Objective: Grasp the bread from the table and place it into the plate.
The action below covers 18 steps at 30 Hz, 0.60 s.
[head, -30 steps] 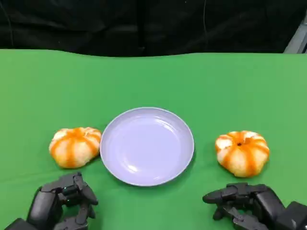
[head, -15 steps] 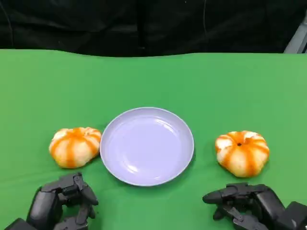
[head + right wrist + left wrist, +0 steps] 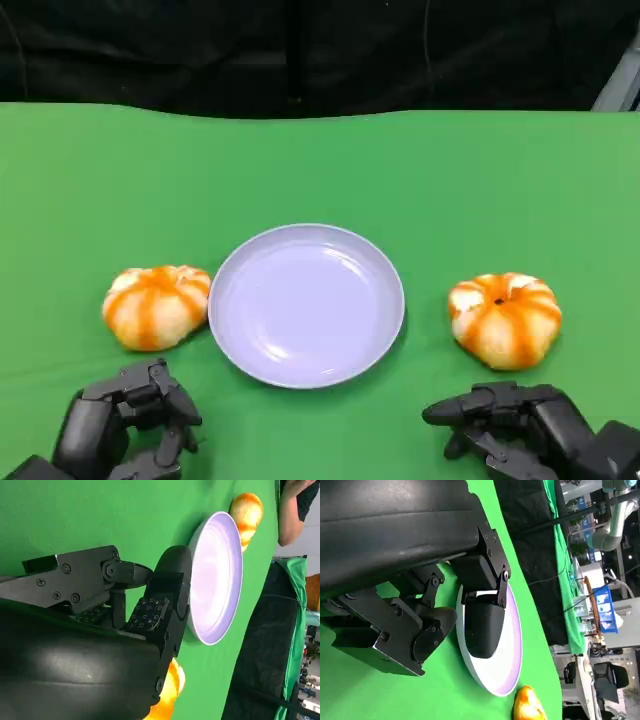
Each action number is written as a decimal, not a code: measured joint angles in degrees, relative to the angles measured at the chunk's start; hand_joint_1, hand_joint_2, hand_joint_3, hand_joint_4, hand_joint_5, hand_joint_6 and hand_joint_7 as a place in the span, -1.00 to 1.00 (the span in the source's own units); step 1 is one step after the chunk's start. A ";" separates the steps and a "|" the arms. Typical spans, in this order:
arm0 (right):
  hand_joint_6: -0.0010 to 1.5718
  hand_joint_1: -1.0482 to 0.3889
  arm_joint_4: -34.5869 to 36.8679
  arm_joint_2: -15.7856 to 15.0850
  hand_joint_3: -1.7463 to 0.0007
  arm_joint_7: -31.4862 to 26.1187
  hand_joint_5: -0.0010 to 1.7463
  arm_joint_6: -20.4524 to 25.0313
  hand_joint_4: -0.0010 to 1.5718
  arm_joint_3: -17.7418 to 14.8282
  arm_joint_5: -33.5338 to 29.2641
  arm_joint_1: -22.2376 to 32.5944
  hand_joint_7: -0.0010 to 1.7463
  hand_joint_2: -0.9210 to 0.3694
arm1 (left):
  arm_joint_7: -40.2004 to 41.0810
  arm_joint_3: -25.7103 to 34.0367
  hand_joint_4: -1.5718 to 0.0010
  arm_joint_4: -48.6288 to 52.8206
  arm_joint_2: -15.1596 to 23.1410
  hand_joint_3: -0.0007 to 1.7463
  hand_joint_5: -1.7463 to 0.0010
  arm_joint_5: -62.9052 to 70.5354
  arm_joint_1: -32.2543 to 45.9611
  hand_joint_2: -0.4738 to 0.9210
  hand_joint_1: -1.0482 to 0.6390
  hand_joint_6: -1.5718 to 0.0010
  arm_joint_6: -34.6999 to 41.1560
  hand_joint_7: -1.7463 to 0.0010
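Observation:
Two round orange-striped breads lie on the green table, one on each side of a pale lilac plate (image 3: 306,305). The left bread (image 3: 156,305) touches the plate's rim; the right bread (image 3: 505,318) sits a little apart from it. My left hand (image 3: 125,425) hovers just in front of the left bread, fingers apart and holding nothing. My right hand (image 3: 520,430) is in front of the right bread, fingers reaching toward the plate, empty. The left wrist view shows the plate (image 3: 512,650) and the right bread (image 3: 527,705). In the right wrist view the right bread (image 3: 167,695) lies close beside the hand.
The green cloth (image 3: 320,170) stretches far behind the plate to a black backdrop (image 3: 300,50). A person's arm (image 3: 295,505) shows beyond the table's far side in the right wrist view.
My left hand has stayed where it was. The breads, plate and right hand have not moved.

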 measured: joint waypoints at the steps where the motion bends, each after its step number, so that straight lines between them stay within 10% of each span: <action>1: 0.52 0.37 0.00 0.00 0.55 0.00 0.34 0.00 0.04 0.00 0.00 0.00 -0.83 -1.00 | 0.01 0.03 -0.09 0.01 -0.02 0.16 -0.49 0.00 -0.02 0.55 0.37 -0.24 0.00 -0.20; 6: 0.52 0.38 0.03 0.00 0.55 0.13 0.34 0.00 0.04 -0.01 0.08 0.00 -0.83 -1.00 | 0.80 0.20 -0.03 0.04 -0.18 -0.07 -0.31 0.11 -0.16 0.64 0.27 -0.27 0.00 0.14; 11: 0.52 0.37 0.03 0.00 0.56 0.15 0.35 0.00 0.04 -0.03 0.09 0.00 -0.83 -1.00 | 0.93 0.21 -0.10 0.14 -0.19 -0.81 0.43 -0.08 -0.21 0.98 0.07 -0.33 0.00 0.90; 18: 0.51 0.37 0.04 0.00 0.55 0.04 0.34 0.00 0.04 -0.02 0.04 0.00 -0.84 -1.00 | 0.78 0.21 -0.06 0.04 -0.25 -0.91 0.86 -0.95 -0.21 1.00 -0.13 -0.04 0.02 1.00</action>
